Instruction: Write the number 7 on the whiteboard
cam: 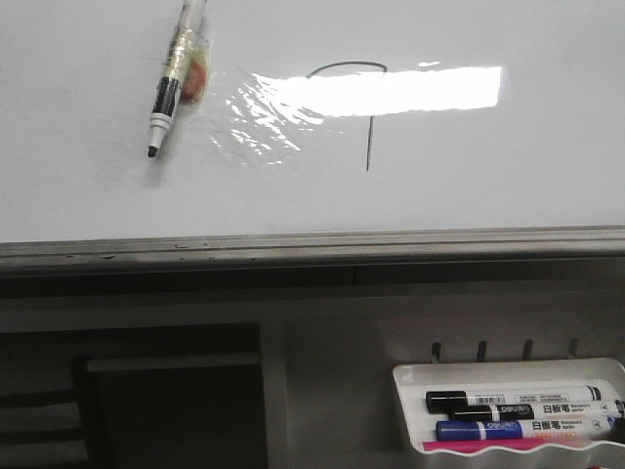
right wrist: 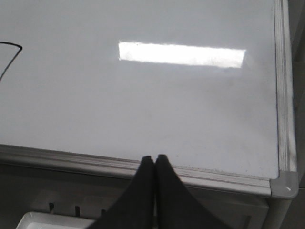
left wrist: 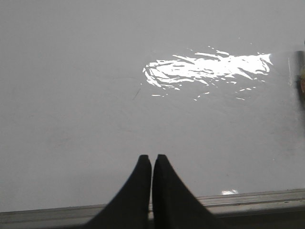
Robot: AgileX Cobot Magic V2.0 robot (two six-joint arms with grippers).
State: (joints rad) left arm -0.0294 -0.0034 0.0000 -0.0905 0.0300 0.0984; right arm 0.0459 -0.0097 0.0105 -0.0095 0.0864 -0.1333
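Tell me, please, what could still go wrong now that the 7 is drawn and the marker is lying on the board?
1. The marker lies uncapped on the whiteboard, its tip touching the surface; if it rolls or gets nudged, it may leave a stray mark.
2. The number 7 could smear if an arm sweeps across it.
3. Glare covers part of the 7 in the front view, so checking its shape there may mislead.

Front view: thin dark hand-drawn number 7 [cam: 368,107] has the upper part of its stem washed out by a bright rectangular glare band [cam: 391,90]. Capless black-tipped marker [cam: 174,73] is cut off by the top edge. Print on the markers in the small white plastic tray [cam: 508,371] is illegible. Right wrist view: only a stroke fragment shows at the edge.
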